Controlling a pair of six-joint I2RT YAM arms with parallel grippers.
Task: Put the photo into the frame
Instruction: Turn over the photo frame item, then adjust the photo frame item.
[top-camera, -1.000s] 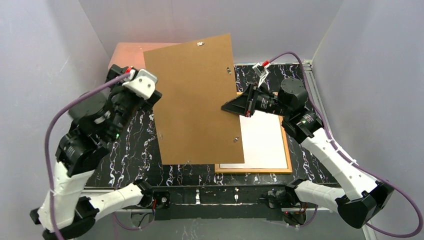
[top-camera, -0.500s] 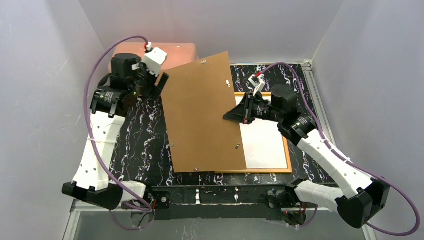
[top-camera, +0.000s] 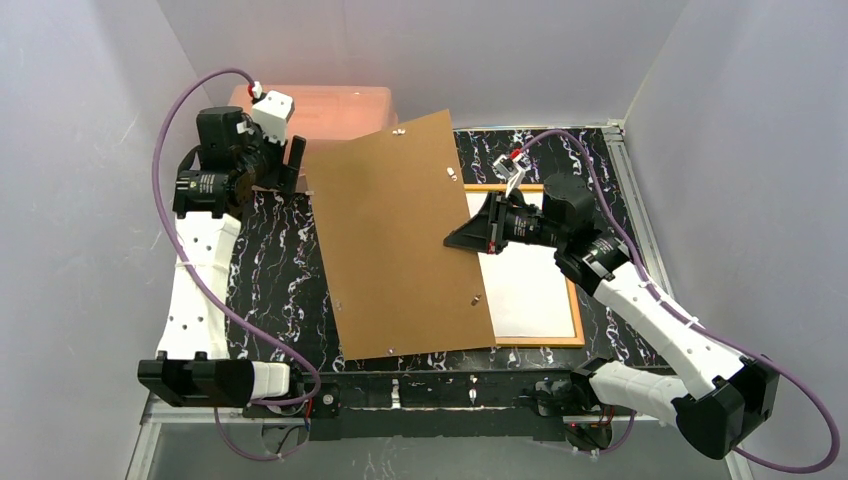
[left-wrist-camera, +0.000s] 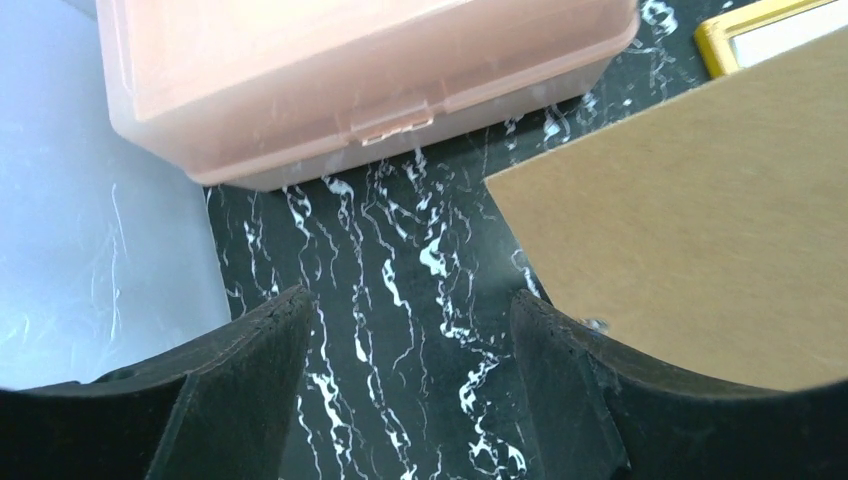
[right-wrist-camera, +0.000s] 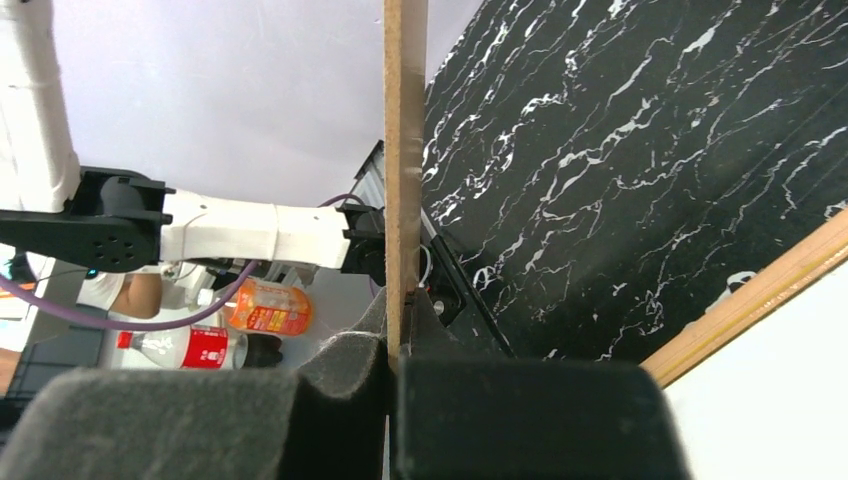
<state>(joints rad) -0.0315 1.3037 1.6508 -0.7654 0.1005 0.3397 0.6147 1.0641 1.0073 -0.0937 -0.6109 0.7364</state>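
Observation:
The frame (top-camera: 579, 318) lies flat at the right of the table, showing an orange-brown edge here and a yellow corner (left-wrist-camera: 762, 20) in the left wrist view. Inside it lies a white sheet (top-camera: 527, 290), apparently the photo with its plain back up. My right gripper (top-camera: 462, 240) is shut on the right edge of the brown backing board (top-camera: 400, 240), holding it tilted above the table and over the frame's left part. The right wrist view shows the board (right-wrist-camera: 405, 150) edge-on between the pads. My left gripper (top-camera: 292, 165) is open and empty, left of the board's far corner.
A pink plastic box (top-camera: 330, 105) stands at the back left, just behind the left gripper, and fills the top of the left wrist view (left-wrist-camera: 350, 80). Grey walls close in both sides and the back. The black marble table (top-camera: 270, 270) shows left of the board.
The left arm has swung back and left, away from the board, toward the pink box. The right gripper has kept hold of the board, which has tilted and sunk lower.

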